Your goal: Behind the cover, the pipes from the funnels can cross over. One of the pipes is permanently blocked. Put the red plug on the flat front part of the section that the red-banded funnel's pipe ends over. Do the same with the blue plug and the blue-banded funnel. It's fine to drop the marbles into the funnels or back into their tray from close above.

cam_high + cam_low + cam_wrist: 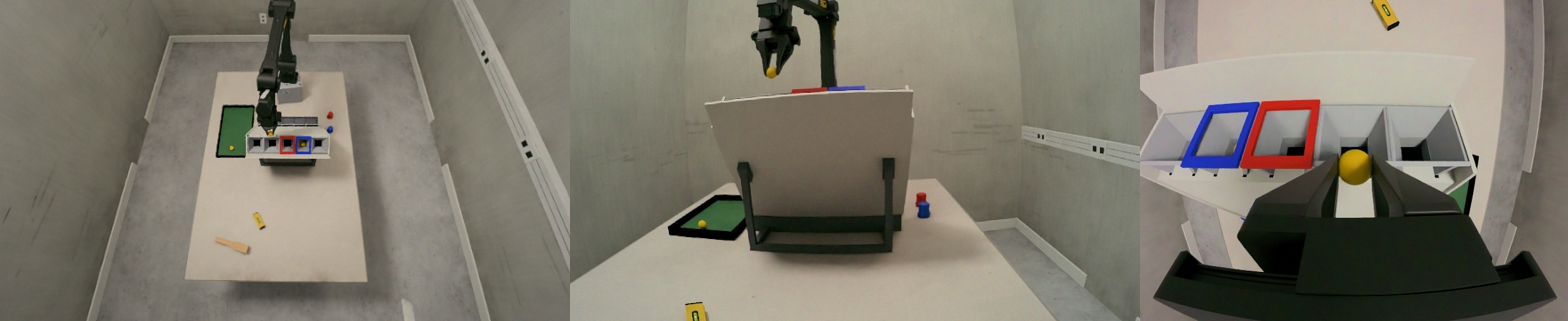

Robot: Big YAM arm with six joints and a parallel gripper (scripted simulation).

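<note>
My gripper (1354, 160) is shut on a yellow marble (1354, 166) and holds it just above the row of funnels, over the plain funnel (1354, 132) next to the red-banded funnel (1282, 132). The side view shows the marble (771, 71) above the white cover (812, 152). The blue-banded funnel (304, 144) has a yellow marble resting in it. The red plug (329, 115) and the blue plug (329, 129) stand on the table to the right of the rig. One more marble (232, 147) lies in the green tray (234, 130).
The grey sectioned catch tray (297, 120) sits behind the funnels, its left end hidden by the arm. A yellow spirit level (258, 220) and a wooden spatula (232, 244) lie near the table's front. The arm's base (289, 91) stands at the back.
</note>
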